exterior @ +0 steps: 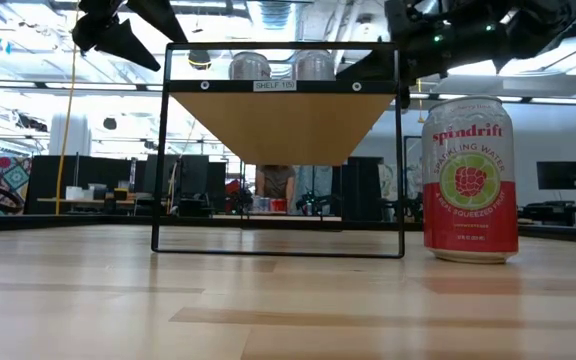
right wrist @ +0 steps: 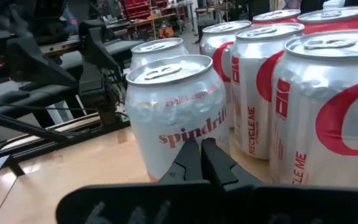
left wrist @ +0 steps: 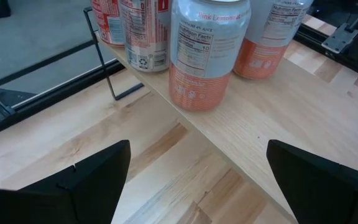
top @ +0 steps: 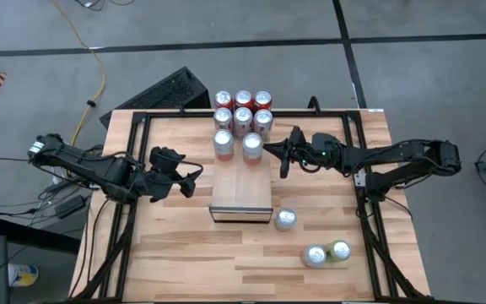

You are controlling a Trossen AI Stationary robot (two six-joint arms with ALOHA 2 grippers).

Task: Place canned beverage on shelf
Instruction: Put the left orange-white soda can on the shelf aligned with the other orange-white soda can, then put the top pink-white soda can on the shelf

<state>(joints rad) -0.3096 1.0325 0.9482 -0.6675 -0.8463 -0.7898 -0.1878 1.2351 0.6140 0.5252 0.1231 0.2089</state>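
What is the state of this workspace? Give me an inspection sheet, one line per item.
Surface: wooden table with a black frame.
Job's things: shelf at table centre; eight shelf cans upright at its far end; three loose cans on the table to its near right.
Clutter: nothing seen.
Grippers: left gripper open, beside the shelf's left side, empty; right gripper shut, beside the front right shelf can, holding nothing.
Cables: yellow cable on the floor beyond the table's far left corner.
Surroundings: large black box by that same corner; grey floor.
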